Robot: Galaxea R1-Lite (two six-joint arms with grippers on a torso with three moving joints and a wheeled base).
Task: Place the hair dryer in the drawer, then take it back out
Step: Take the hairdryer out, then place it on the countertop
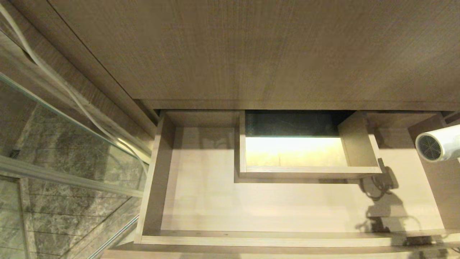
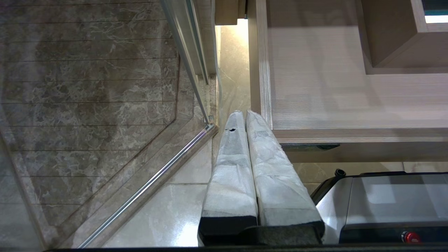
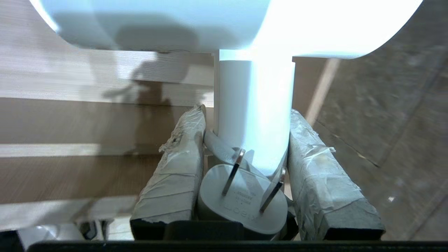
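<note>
The right gripper [image 3: 245,115] pinches the dryer [image 3: 255,112] by its slim white handle, one taped finger [image 3: 178,168] on each side and both pressed against the handle. Its jaws stand partly spread, only as wide as the handle. Just behind the handle's end, between the finger bases, sits the white plug [image 3: 241,199] with its two flat metal prongs pointing away from the wrist, and a short bit of cord shows beside it. Beyond the fingertips the fat white barrel spans the whole right wrist view.

In the head view only the barrel's front shows, at the right edge: the dryer [image 1: 438,144] with its round dark grille facing left, held in the air above the right end of the drawer [image 1: 154,180]. The gripper itself is out of that view. The drawer stands pulled out under the brown counter [image 1: 251,50], its pale floor bare (only shadows of the dryer and arm fall on its right part). The boxed cut-out [image 1: 359,144] lies left of the dryer, at the rear middle.

The left gripper [image 2: 245,115] hangs idle off the drawer's left front corner, over the tiled floor [image 2: 168,210], its two wrapped fingers [image 2: 231,168] pressed together with nothing between them. A glass panel [image 1: 54,144] and its metal rail lie to its left.
</note>
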